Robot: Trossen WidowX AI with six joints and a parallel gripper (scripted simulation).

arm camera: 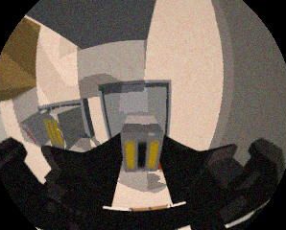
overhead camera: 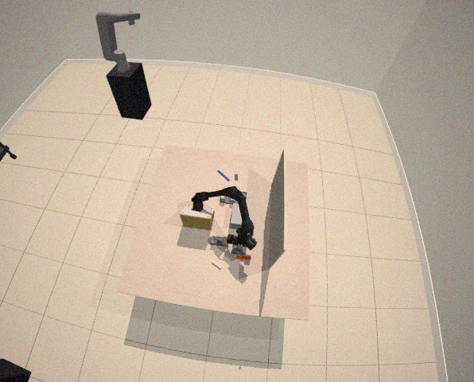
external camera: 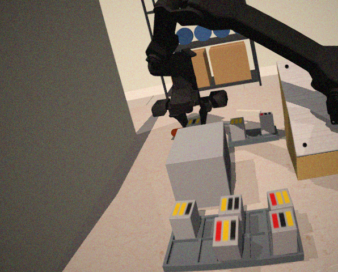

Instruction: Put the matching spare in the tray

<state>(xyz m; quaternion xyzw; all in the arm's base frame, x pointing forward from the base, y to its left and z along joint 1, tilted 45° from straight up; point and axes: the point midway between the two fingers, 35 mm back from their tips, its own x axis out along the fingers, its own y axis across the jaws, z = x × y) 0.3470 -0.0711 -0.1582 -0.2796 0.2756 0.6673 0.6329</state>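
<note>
From overhead the black arm [overhead camera: 233, 201] reaches from its tan base block [overhead camera: 196, 217] across the tabletop [overhead camera: 167, 263] toward a tall grey partition [overhead camera: 275, 213], and the gripper [overhead camera: 242, 242] hangs near the partition's foot; everything under it is too small to read from here, though a blue stick [overhead camera: 223, 175] lies well apart on the far side and an orange piece [overhead camera: 243, 257] sits just beside the gripper. The exterior view brings it close: the gripper [external camera: 192, 115] points down behind the big grey box [external camera: 197, 158], its fingers partly closed on a small grey spare [external camera: 193, 120] whose striped top just peeks over the box's back edge. Nearer the camera a grey rack [external camera: 233, 251] carries five more striped spares, and past the box a smaller holder [external camera: 252, 137] has two others standing in it. The orange piece [external camera: 173, 132] shows at the box's far corner. The wrist view gives what the others hide: the held spare [arm camera: 142, 148] sits squarely between the dark fingers, its face striped yellow, black, yellow, and directly beyond it lies a grey open-topped tray [arm camera: 135, 105] on the tabletop, with the spare apparently above the tray's near edge. Off to the left a yellow-striped spare [arm camera: 54, 130] stands in the holder.
</note>
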